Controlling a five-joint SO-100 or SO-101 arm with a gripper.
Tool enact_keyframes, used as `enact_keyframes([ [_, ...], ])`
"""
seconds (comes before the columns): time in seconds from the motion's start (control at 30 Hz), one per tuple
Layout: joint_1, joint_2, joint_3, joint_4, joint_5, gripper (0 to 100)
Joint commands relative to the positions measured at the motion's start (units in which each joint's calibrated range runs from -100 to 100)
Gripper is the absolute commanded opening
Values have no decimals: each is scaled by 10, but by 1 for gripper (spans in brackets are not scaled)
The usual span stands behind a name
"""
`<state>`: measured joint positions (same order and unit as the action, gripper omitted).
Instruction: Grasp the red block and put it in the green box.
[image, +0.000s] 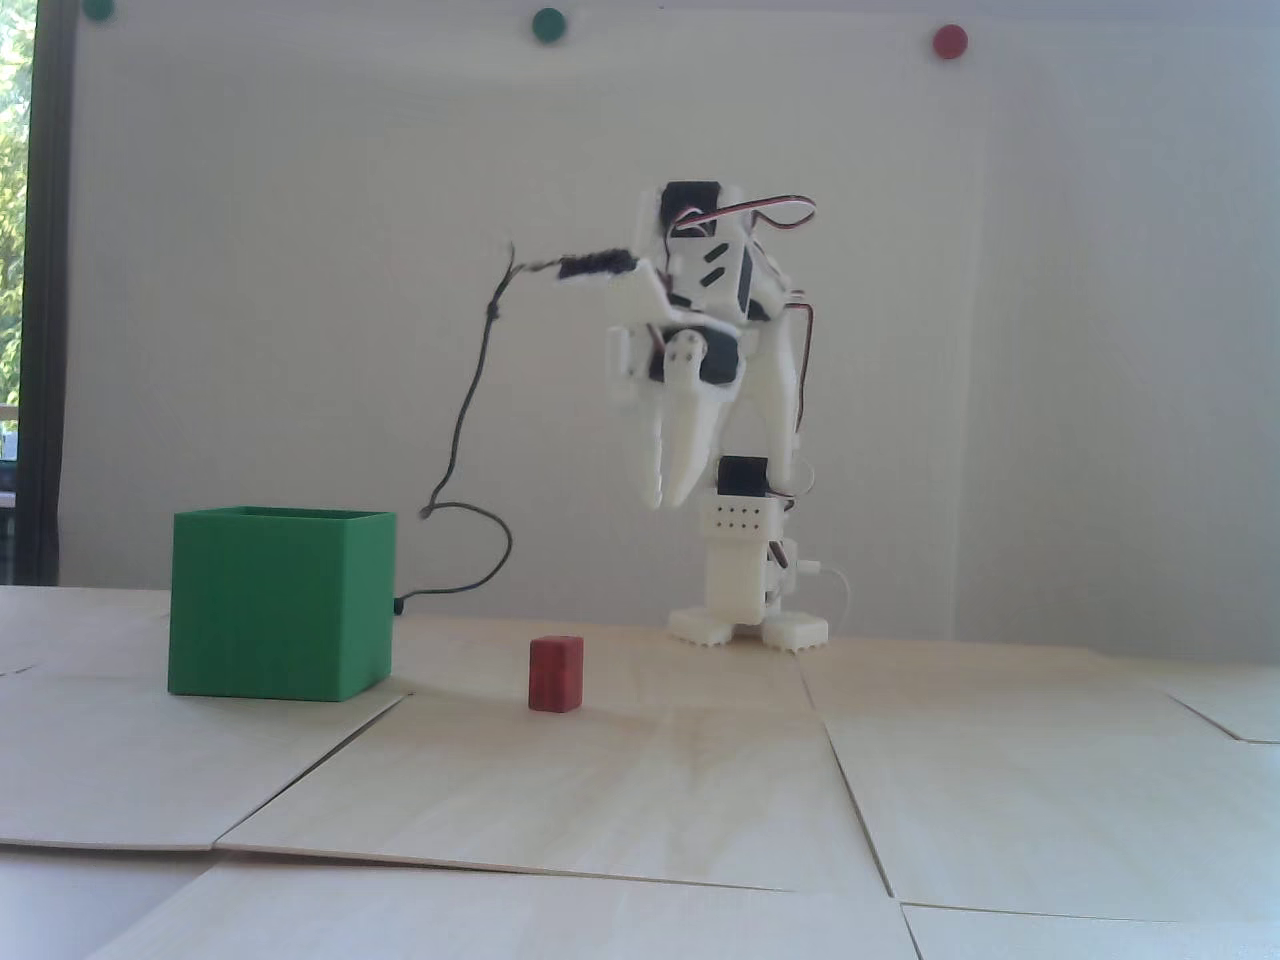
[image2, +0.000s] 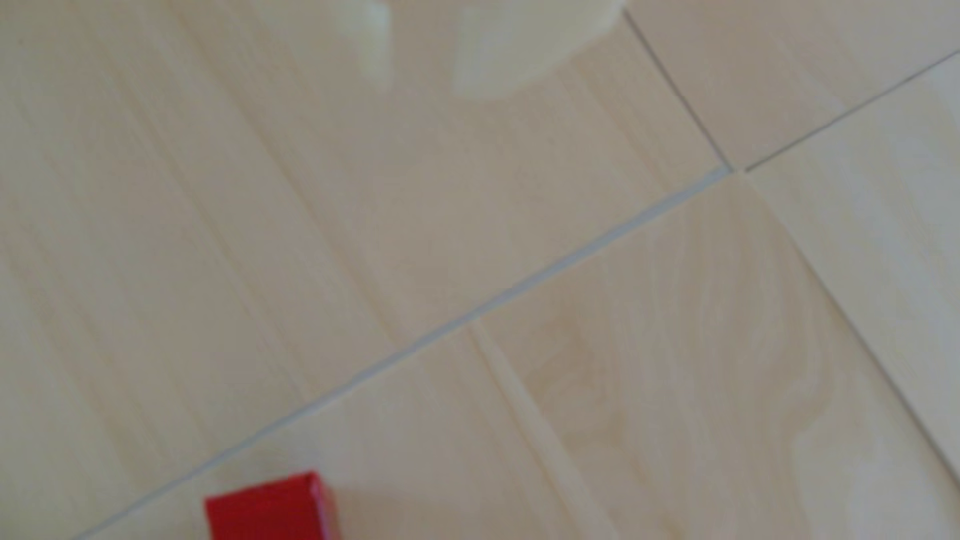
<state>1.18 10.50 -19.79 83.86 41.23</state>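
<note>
Red block (image: 555, 673) stands upright on the counter (image: 640, 780), free of any contact. In the fixed view it sits just right of the green box (image: 280, 603), with a clear gap between them, and in front of and left of the arm base (image: 748, 590).

Green box rests on the counter at left, open top facing up. Its inside isn't visible from this low angle. A black cable (image: 470, 420) loops down from the arm behind the box's right edge.

End effector (image: 668, 500) hangs in the air well above the counter, fingers pointing down, above and to the right of the block in the fixed view. The fingers converge to near-touching tips with only a narrow gap between them; it holds nothing.

In the wrist view the end effector (image2: 431, 78) shows only as two blurred white tips at the top edge. The block (image2: 270, 509) is cut off at the bottom edge, left of centre, well apart from the tips. Pale wood panels with thin seams fill the rest.

Wall behind carries green dots (image: 548, 24) and one red dot (image: 949, 41) near the top.
</note>
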Motion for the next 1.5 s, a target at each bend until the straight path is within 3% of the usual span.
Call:
enact_keyframes([
  [0.0, 5, 82, -175, 25, -33, 3],
  [0.53, 23, 248, -377, 23, -70, 3],
  [0.67, 35, 274, -380, 35, -62, 3],
  [0.87, 36, 283, -380, 158, -22, 3],
  [1.17, 61, 285, -382, 151, -20, 3],
  [1.33, 60, 286, -380, 155, -24, 23],
  [1.47, 65, 289, -376, 155, -21, 31],
])
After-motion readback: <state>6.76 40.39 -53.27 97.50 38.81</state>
